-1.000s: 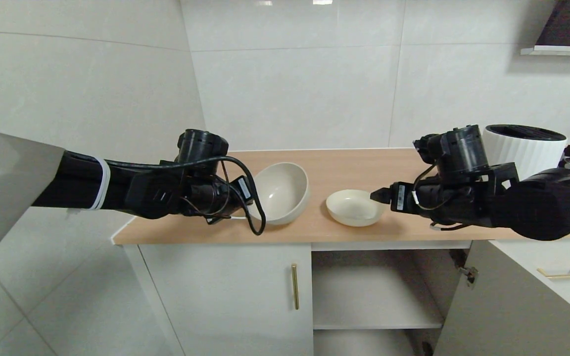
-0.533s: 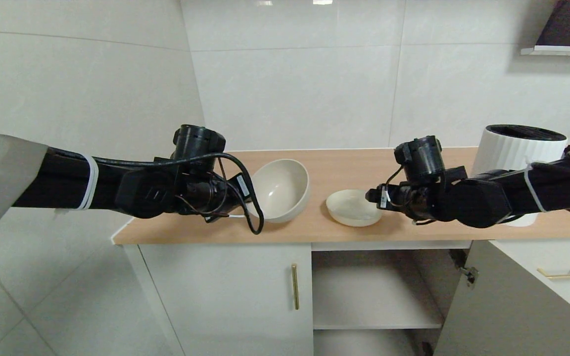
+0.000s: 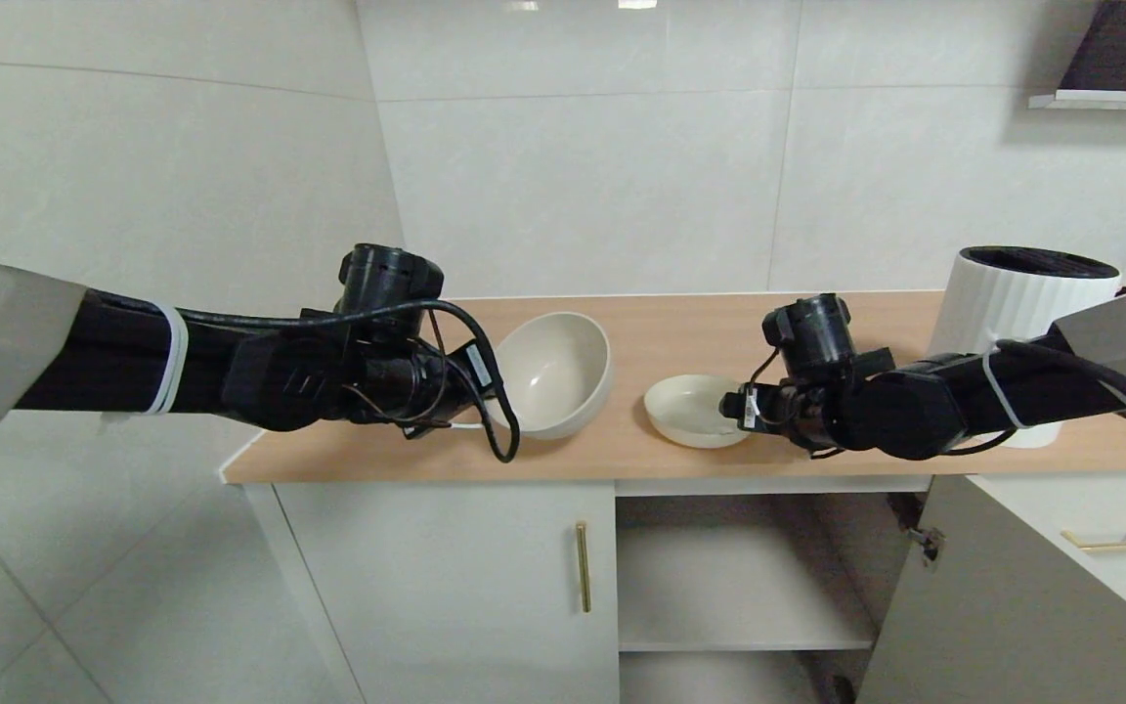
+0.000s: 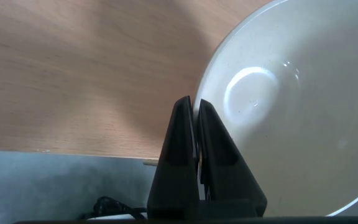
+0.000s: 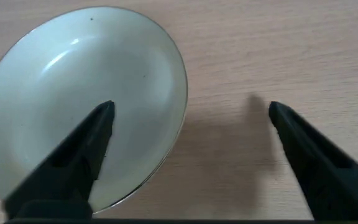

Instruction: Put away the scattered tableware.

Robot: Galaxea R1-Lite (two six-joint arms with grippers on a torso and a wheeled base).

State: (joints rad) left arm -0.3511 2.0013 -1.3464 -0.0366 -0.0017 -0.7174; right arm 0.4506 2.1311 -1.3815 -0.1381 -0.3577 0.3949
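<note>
left gripper (image 4: 194, 104) clamped, right gripper (image 5: 191, 111) spread (wide)

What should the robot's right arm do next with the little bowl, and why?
Probably close the right tool on the rim of the little bowl. Its fingers stand open with that rim between them, one above the bowl's inside, one above the bare counter, so a squeeze should catch it. The left tool pinches the big bowl.

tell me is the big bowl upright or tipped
Tipped: the big bowl leans on its side, opening toward the left hand, which is shut on its rim.
</note>
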